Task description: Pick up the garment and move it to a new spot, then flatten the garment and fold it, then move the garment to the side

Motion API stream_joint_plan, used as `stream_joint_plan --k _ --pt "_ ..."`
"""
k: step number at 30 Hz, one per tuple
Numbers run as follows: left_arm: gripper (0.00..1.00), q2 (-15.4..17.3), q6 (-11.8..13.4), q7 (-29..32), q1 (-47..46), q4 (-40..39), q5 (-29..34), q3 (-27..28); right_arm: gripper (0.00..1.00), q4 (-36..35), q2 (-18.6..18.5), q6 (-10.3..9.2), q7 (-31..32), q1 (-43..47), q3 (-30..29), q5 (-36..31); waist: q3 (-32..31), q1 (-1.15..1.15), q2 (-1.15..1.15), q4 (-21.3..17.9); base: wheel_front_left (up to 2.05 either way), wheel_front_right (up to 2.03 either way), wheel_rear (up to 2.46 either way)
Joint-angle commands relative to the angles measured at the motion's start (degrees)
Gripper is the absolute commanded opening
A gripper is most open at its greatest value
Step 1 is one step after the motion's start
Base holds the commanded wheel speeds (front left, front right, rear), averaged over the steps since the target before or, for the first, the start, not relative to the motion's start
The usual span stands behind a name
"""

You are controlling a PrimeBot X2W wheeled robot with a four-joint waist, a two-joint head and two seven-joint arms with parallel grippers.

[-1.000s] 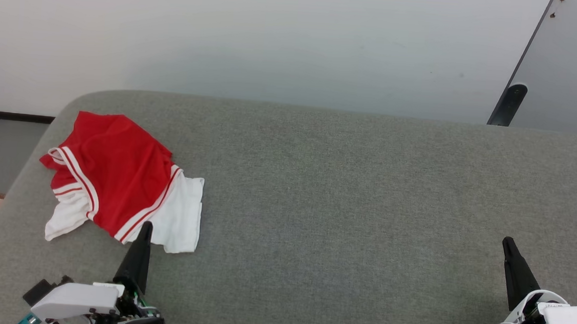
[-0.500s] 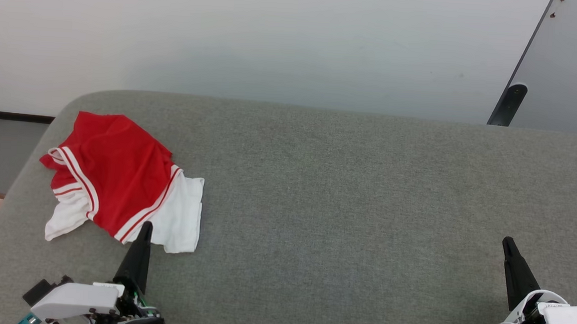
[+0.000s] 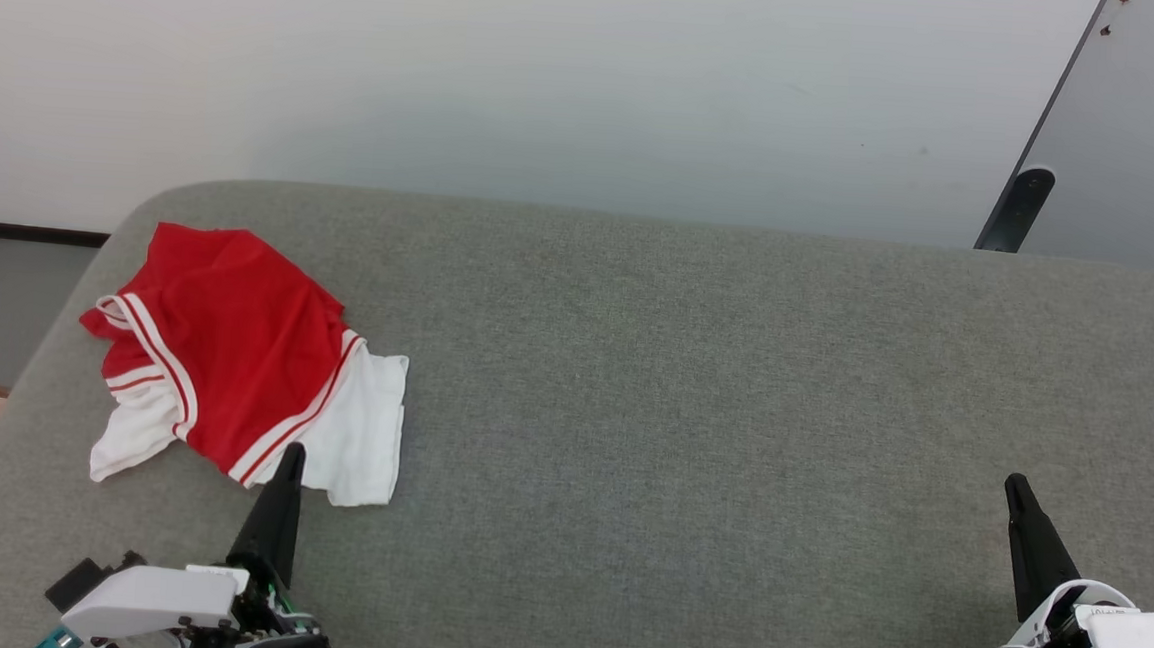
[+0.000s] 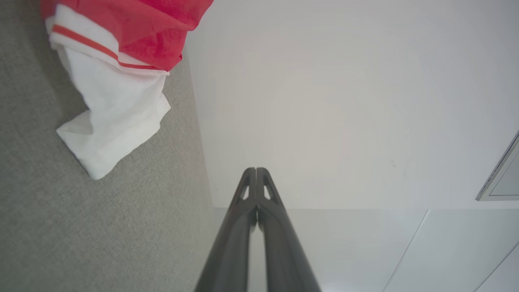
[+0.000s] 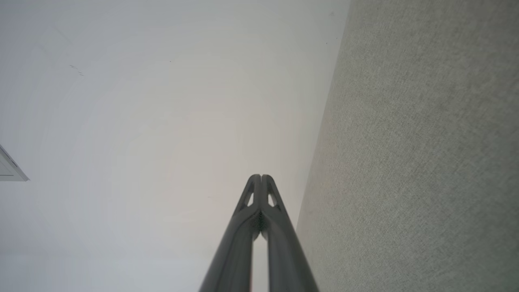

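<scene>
Surface: grey fabric-covered table against a pale wall.
Garment: the garment, red with white sleeves, lies crumpled at the far-left corner.
Left gripper: left gripper, fingers pressed together, empty, tip just near of the white sleeve.
Right gripper: right gripper, fingers together, empty, near-right, well apart from the garment.

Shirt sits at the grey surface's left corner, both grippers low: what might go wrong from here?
The garment lies near the grey surface's rounded left edge; a careless drag may slide it off.
The left gripper is shut, tip near the white sleeve; advancing unopened would likely shove the cloth.
</scene>
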Motion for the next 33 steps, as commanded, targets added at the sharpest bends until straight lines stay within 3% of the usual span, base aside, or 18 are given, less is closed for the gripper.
stream_joint_plan --k 1,33 --pt "0.0 0.05 -0.39 0.02 -0.57 0.05 -0.2 0.11 0.0 0.02 0.19 0.05 -0.04 -0.11 0.23 0.29 0.0 0.0 0.0 0.0 0.0 0.0 0.0" --pt "0.0 0.05 -0.4 0.02 -0.57 0.05 -0.2 0.11 0.0 0.02 0.19 0.05 -0.04 -0.11 0.23 0.29 0.0 0.0 0.0 0.0 0.0 0.0 0.0"
